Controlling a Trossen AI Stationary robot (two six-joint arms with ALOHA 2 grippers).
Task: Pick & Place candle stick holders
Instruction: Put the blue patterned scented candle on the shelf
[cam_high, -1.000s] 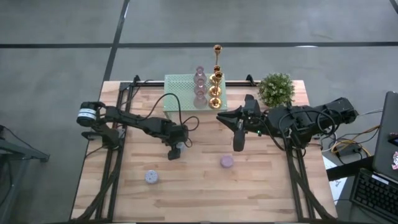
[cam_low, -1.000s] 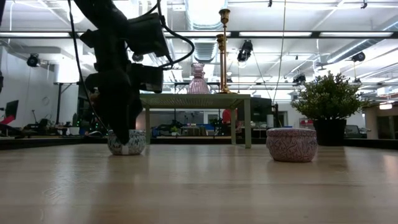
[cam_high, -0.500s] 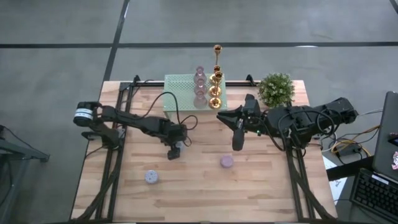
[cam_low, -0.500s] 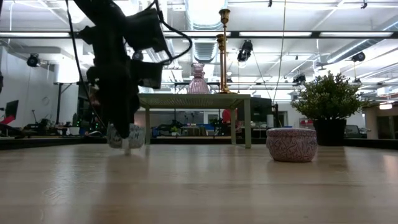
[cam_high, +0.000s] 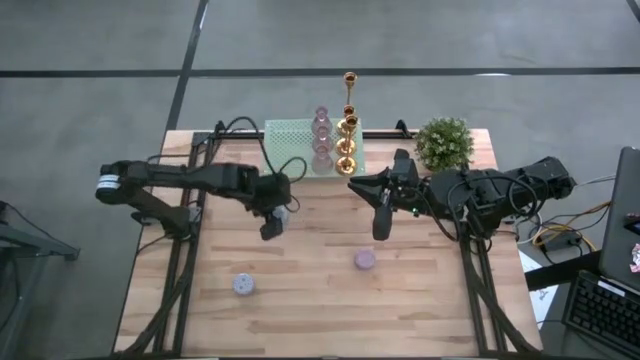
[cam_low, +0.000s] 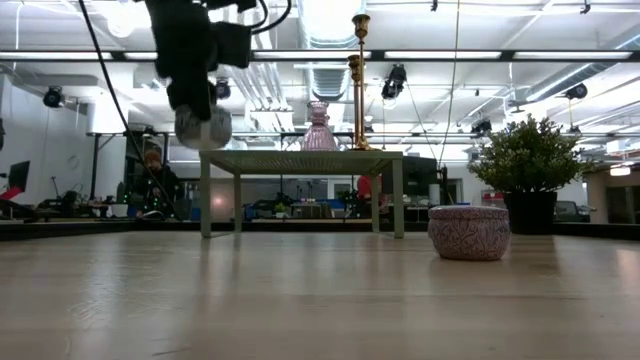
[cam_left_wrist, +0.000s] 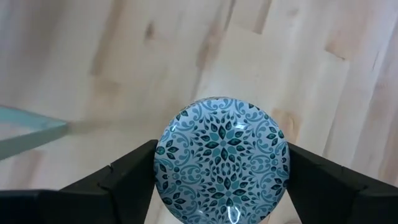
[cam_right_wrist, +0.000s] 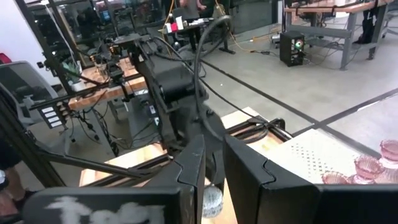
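The left hand (cam_low: 197, 112) hangs clear above the tabletop (cam_high: 320, 300), pinching a blue patterned holder (cam_left_wrist: 222, 158) between its fingers, just beside the pale green rack (cam_high: 290, 147) edge. Open wood lies beneath. A mauve holder (cam_high: 365, 260) and a bluish holder (cam_high: 244, 285) sit well apart nearer the front. The gold candlesticks (cam_high: 346, 135) stand on the rack's right end. The right hand (cam_high: 382, 222), fingers narrowly parted, waits mid-table.

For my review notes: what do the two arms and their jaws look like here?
Both arms are dark, nearly black, with black cables looping over them. The left arm has a pale ring with a blue band at its elbow; the right arm looks bulkier, with tangled wiring. Each ends in two flat, angular black jaws: left gripper, right gripper.
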